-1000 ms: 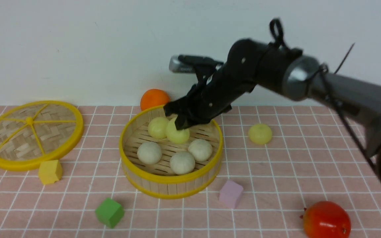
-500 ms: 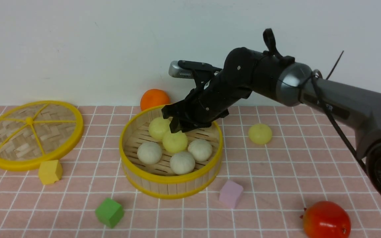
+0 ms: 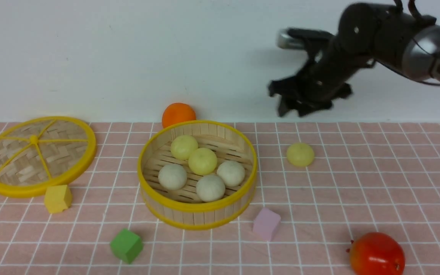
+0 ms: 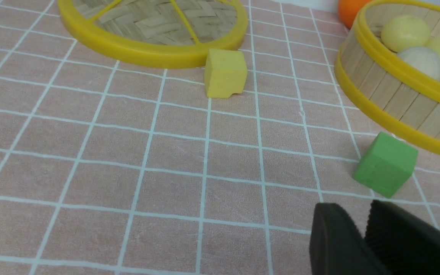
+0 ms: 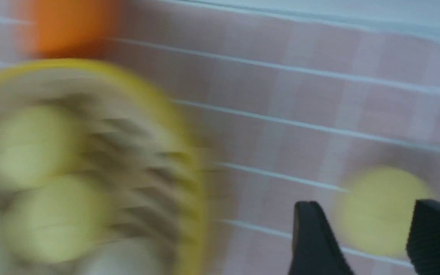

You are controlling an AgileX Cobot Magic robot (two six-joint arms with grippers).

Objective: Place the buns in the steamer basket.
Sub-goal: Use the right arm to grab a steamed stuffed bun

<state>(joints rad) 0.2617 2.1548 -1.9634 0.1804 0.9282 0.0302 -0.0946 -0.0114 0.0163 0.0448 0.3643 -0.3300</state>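
Observation:
The steamer basket (image 3: 197, 214) stands mid-table with several buns inside: two pale yellow ones (image 3: 202, 160) at the back and three off-white ones (image 3: 211, 187) in front. One more pale yellow bun (image 3: 300, 154) lies on the cloth to the basket's right. My right gripper (image 3: 292, 110) hangs open and empty in the air, above and behind that loose bun. In the blurred right wrist view the bun (image 5: 380, 210) shows between the spread fingers of the right gripper (image 5: 363, 206). My left gripper (image 4: 357, 208) shows only in its wrist view, low near the green cube (image 4: 386, 164), narrowly open and empty.
A flat woven lid (image 3: 36, 152) lies at the left with a yellow cube (image 3: 57, 198) in front of it. A green cube (image 3: 126, 245) and a pink cube (image 3: 266, 223) sit in front of the basket. An orange (image 3: 178, 114) is behind it, a red fruit (image 3: 376, 254) at the front right.
My right gripper opened over the basket and let a pale yellow bun drop among the others, then rose and swung right, clear of the basket. The left gripper stayed put.

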